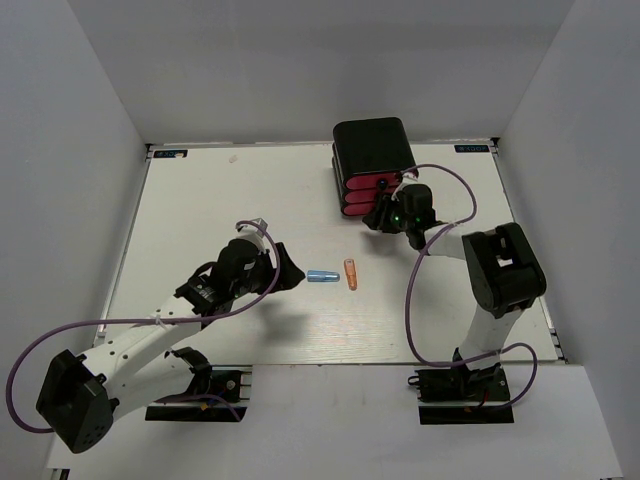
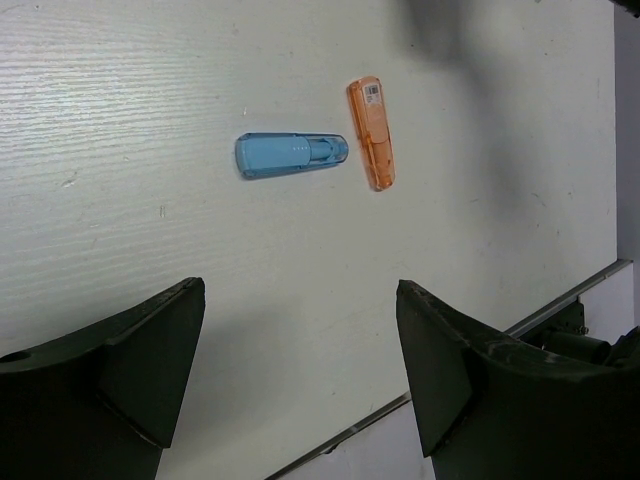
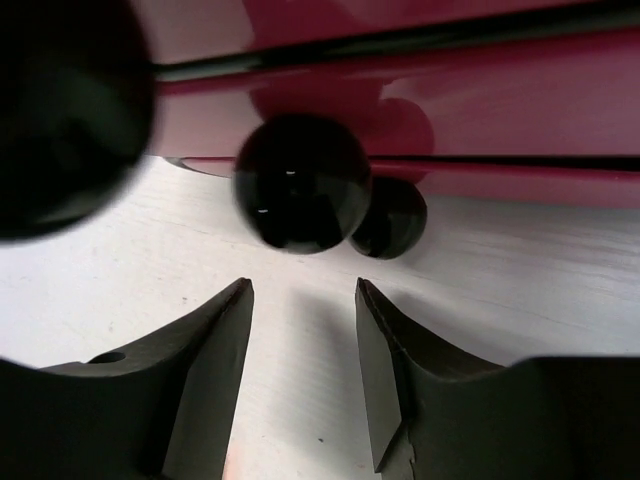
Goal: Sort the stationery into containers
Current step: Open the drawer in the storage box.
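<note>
A light-blue cylinder and an orange cylinder lie side by side mid-table; both also show in the left wrist view, blue and orange. My left gripper is open and empty just left of the blue one, its jaws wide. The black cabinet with three pink drawers stands at the back. My right gripper is open at the drawer fronts, its fingertips just short of a black knob. No other stationery is in view.
A second blurred black knob fills the right wrist view's upper left. The table's near edge runs close to the left gripper's right finger. Purple cables loop beside both arms.
</note>
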### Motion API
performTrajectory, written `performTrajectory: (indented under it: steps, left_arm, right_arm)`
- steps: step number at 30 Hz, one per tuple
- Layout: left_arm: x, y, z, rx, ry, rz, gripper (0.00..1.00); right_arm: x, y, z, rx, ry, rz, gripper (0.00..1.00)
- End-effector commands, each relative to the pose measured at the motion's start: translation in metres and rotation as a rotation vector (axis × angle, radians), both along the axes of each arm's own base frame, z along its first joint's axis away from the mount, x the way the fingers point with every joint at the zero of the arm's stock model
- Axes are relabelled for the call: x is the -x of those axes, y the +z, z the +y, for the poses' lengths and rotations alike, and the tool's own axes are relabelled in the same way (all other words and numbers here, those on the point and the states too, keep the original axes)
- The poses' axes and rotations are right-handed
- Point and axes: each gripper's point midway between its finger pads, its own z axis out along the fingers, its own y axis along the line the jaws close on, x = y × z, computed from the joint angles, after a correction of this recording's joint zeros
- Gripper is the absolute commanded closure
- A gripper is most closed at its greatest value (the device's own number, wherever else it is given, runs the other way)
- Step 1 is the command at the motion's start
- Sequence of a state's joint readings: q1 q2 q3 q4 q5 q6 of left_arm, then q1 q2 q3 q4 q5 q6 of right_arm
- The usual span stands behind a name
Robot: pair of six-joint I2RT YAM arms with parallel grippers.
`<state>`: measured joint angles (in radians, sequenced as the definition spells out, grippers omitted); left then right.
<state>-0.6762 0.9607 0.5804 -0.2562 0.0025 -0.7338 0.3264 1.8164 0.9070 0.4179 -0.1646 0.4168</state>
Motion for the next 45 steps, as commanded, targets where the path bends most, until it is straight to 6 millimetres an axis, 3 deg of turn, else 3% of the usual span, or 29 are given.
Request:
performTrajectory:
  steps: [1,4,7,9,10,11,12,13,14,17,18,21,24,31,45]
  left_arm:
    - [-0.002,0.004,0.0,0.004,0.008,-0.012,0.13]
    - [-0.001,0.002,0.0,0.005,0.008,-0.013,0.13]
    - [-0.003,0.004,-0.001,0.011,0.008,-0.021,0.13]
    - [-0.001,0.004,-0.002,0.015,0.0,-0.017,0.13]
    - [-0.002,0.004,-0.002,0.009,-0.005,-0.022,0.13]
    - [-0.001,0.0,-0.001,0.007,-0.005,-0.02,0.13]
    - [-0.001,0.0,-0.001,0.007,-0.005,-0.02,0.13]
    - [0.001,-0.001,-0.003,0.014,-0.015,-0.018,0.13]
    - [-0.001,0.001,-0.004,0.023,-0.015,-0.029,0.13]
    - [0.002,-0.003,-0.004,0.021,-0.024,-0.017,0.13]
    - [0.001,-0.002,-0.005,0.021,-0.024,-0.017,0.13]
    - [0.002,-0.001,-0.004,0.021,-0.024,-0.017,0.13]
    - [0.005,0.003,0.0,0.014,-0.022,-0.028,0.13]
    - [0.009,-0.002,0.006,0.002,-0.003,0.002,0.13]
    - [0.003,-0.014,0.0,-0.03,0.009,0.067,0.13]
  right_arm:
    - [-0.005,0.051,0.006,-0.073,0.018,-0.125,0.49]
    - [0.009,0.049,0.007,-0.071,0.048,-0.106,0.49]
    - [0.028,0.055,-0.006,-0.028,0.054,-0.122,0.46]
    - [0.042,0.045,-0.021,0.029,0.026,-0.097,0.35]
    - [0.046,0.051,-0.026,0.01,0.001,-0.089,0.23]
    - [0.054,0.043,-0.039,-0.001,-0.094,-0.02,0.1]
    - [0.064,0.036,-0.046,-0.015,-0.129,0.022,0.1]
    - [0.066,0.037,-0.043,-0.047,-0.116,0.01,0.1]
    - [0.084,0.025,-0.035,-0.103,-0.043,0.065,0.1]
    - [0.084,0.018,-0.033,-0.207,-0.088,0.136,0.17]
    - [0.083,0.011,-0.033,-0.231,-0.114,0.16,0.22]
    - [0.061,0.022,-0.025,-0.262,-0.082,0.09,0.29]
    - [0.038,0.031,-0.019,-0.287,-0.066,0.051,0.31]
    - [0.007,0.028,-0.016,-0.373,-0.128,0.077,0.39]
    - [-0.049,0.015,-0.018,-0.407,-0.178,0.076,0.41]
